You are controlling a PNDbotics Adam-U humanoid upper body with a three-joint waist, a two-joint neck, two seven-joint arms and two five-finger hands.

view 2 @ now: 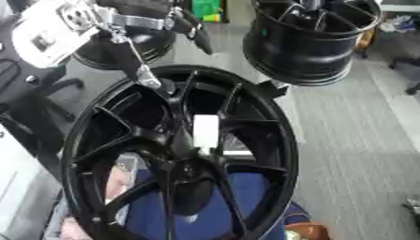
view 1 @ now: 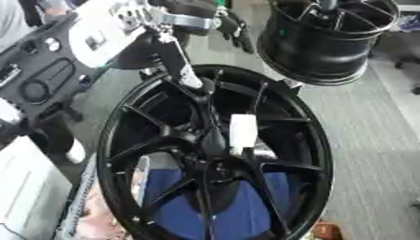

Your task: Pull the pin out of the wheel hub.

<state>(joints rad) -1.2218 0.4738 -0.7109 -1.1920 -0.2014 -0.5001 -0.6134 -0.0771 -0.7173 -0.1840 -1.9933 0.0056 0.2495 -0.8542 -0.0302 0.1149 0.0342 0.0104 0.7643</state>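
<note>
We see a large black wheel (view 1: 215, 154) lying nearly flat in front of us, its spokes meeting at the hub (view 1: 215, 143) near the middle of both views. A pale, oblong piece (view 1: 243, 132) sits at the hub, just right of centre; we take it for the pin or its handle, though we cannot make out its exact form. It looks seated in place, so we judge the pulling not yet done.

Our left arm comes in from the upper left, and its hand (view 1: 190, 77) reaches down past the wheel's far rim towards the spokes. The black fingers are spread, but we cannot tell whether they touch anything. The hand appears to lie above and left of the pale piece, apart from it. Our right hand shows in neither view.

What remains, as we judge it: bring the hand down to the pale piece, close on it, and draw it out of the hub.

A second black wheel (view 1: 328, 40) stands at the upper right, near the first one's rim. A blue surface (view 1: 246, 206) shows through the near spokes, and grey floor (view 1: 369, 140) lies to the right. The spokes themselves crowd the path to the hub.
</note>
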